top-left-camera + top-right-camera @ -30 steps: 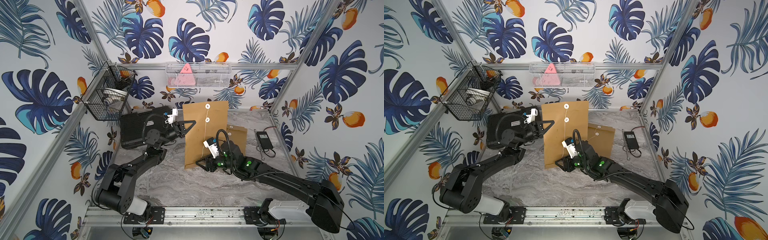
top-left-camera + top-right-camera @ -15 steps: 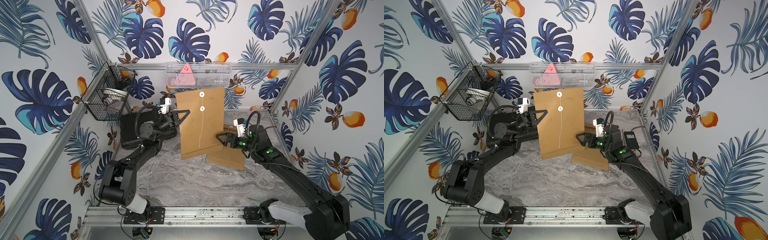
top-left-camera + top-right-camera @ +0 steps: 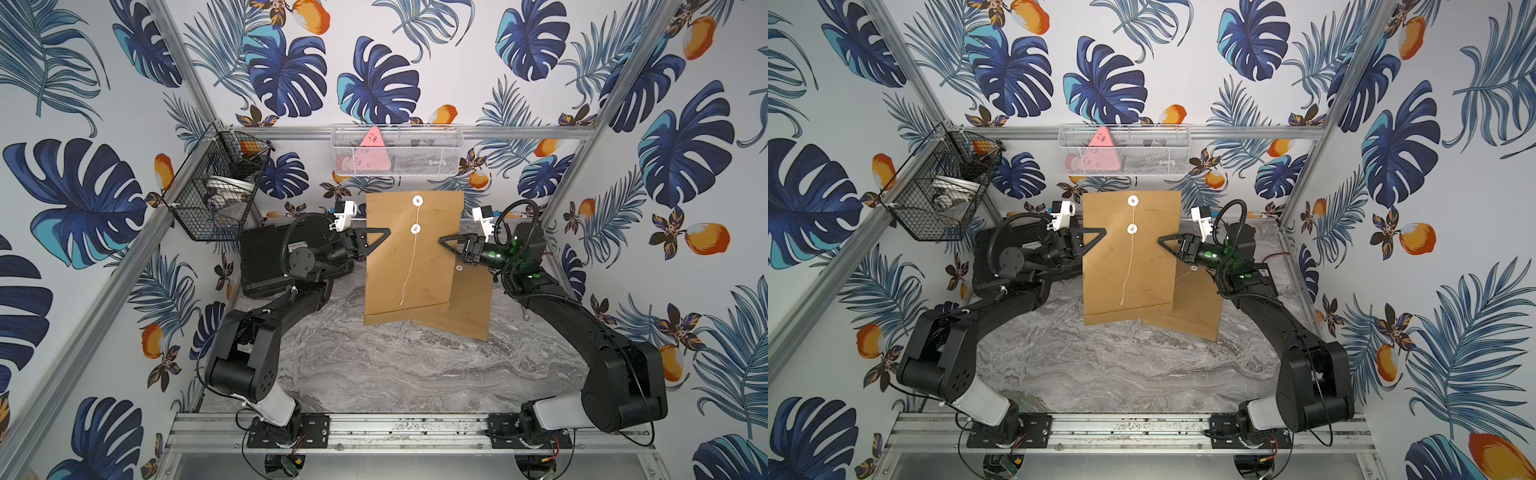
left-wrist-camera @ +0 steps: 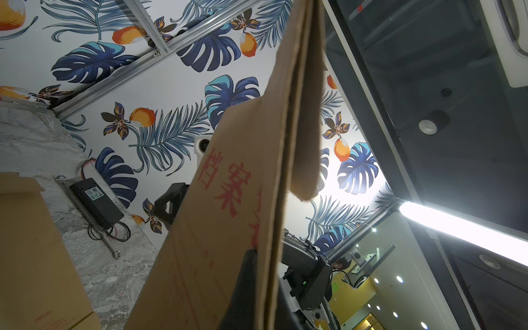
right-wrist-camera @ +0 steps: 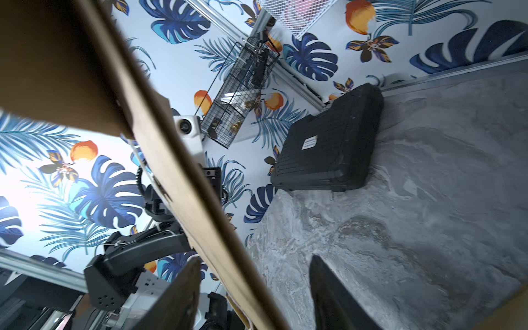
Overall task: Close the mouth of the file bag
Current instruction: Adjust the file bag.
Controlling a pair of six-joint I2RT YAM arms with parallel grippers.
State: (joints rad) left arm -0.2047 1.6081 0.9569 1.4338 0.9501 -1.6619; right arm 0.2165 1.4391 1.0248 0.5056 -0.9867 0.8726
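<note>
File bag [image 3: 409,266] is hanging upright over the spare envelope [image 3: 469,307], my left gripper [image 3: 385,230] is clamping one edge and the jaws of my right gripper [image 3: 443,240] are straddling the other half-open, so I am risking a crumple or slip if they close skewed.

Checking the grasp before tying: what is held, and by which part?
Left gripper pinches the file bag at its left edge, upper half. Right gripper only straddles the right edge, open.
</note>
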